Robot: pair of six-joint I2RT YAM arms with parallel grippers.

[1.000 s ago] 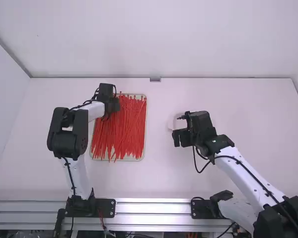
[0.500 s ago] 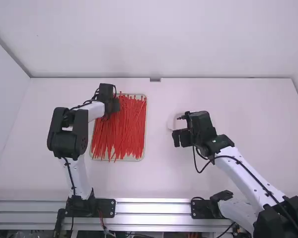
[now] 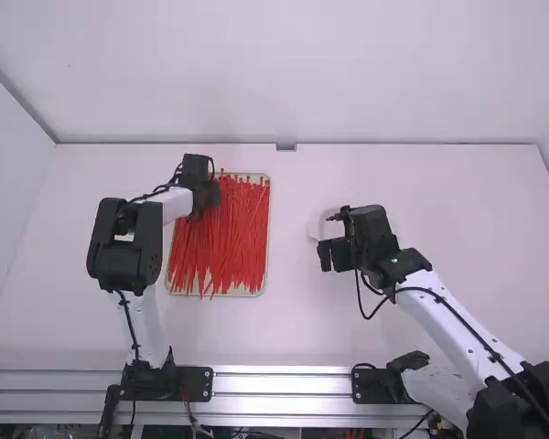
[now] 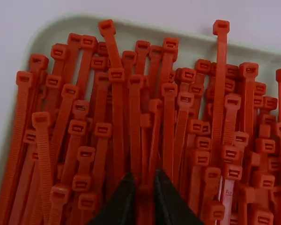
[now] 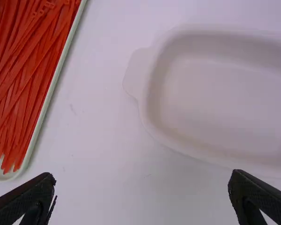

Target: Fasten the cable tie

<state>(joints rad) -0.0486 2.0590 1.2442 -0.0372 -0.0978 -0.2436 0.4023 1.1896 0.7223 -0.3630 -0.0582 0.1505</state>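
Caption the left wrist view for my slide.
Left end effector pinches one red cable tie among many in a pale tray.

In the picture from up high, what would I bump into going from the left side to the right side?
left arm's elbow → tray of red cable ties → right gripper

Left arm [image 3: 128, 251]: white links, chunky black joints, thin black cable down its lower link. Right arm [image 3: 448, 315], same white-and-black build, black cable [image 3: 361, 294] looping just behind the right gripper [image 3: 334, 249]. Left gripper [image 4: 143, 180]: 2 black, wedge-shaped fingers [image 4: 119, 201].
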